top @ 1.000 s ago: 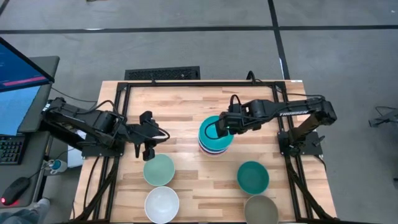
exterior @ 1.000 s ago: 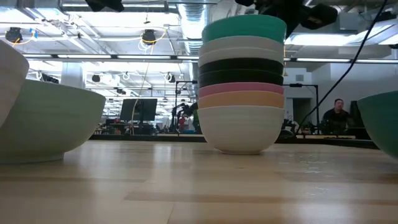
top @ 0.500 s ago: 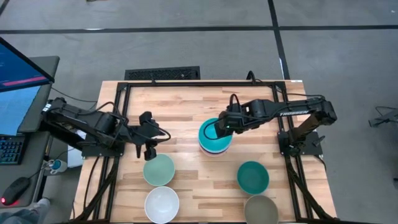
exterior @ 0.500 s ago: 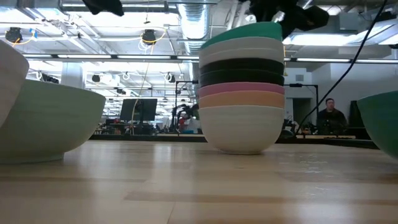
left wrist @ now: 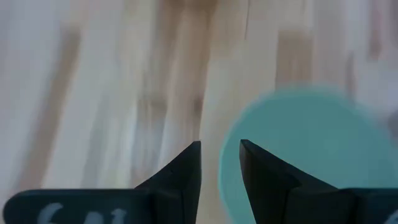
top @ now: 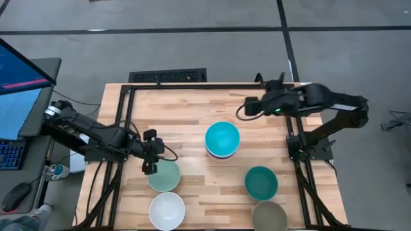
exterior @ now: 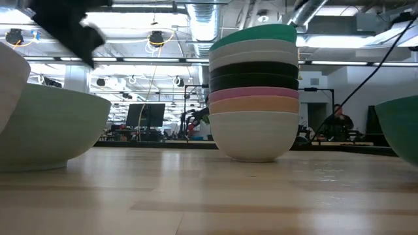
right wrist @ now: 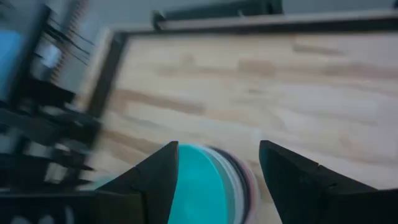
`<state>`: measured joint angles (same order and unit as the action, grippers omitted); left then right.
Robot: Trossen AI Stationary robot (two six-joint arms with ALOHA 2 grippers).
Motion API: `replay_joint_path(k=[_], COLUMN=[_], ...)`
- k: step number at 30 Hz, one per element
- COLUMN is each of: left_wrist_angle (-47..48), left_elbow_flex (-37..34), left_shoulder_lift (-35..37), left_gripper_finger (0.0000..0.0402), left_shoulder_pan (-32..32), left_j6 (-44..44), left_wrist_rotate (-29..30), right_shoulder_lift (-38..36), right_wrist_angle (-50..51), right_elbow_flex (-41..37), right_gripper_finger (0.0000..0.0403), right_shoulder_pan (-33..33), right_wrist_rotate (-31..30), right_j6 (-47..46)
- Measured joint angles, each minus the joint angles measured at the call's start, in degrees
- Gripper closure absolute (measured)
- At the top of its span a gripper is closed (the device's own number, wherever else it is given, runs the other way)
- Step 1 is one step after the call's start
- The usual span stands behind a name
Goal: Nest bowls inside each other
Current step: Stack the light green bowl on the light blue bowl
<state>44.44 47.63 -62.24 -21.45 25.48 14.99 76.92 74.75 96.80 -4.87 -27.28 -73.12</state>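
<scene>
Teal bowl (top: 222,136) tops stack (exterior: 254,98), layers visible low and in right wrist view.

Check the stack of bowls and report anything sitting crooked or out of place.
The top teal bowl on the stack sits tilted in the low view: its rim is higher on the right than on the left, so it is not fully seated in the white bowl beneath. The bowls below it look level.

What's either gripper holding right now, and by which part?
Nothing. The right gripper is open and clear of the stack of bowls. The left gripper is nearly closed, empty, at the pale green bowl's rim.
</scene>
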Motion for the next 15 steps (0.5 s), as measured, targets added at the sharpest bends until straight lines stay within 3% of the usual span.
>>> replay_joint_path(k=[7,15], left_wrist_angle=[-1.06,-1.61], left_elbow_flex=[-8.37,-8.86], left_shoulder_lift=[-0.02,-0.13], left_gripper_finger=[0.0285,0.0221], left_shoulder_pan=[0.00,0.02], left_j6=[1.22,2.01], left_wrist_rotate=[-3.31,-5.93], right_shoulder_lift=[-3.55,-3.49], right_wrist_angle=[-0.69,1.70], right_elbow_flex=[2.23,2.18], right_gripper_finger=[0.0133,0.0098], right_shoulder_pan=[-2.20,-2.59], right_wrist_rotate=[-3.18,-3.00], right_j6=[5.10,7.16])
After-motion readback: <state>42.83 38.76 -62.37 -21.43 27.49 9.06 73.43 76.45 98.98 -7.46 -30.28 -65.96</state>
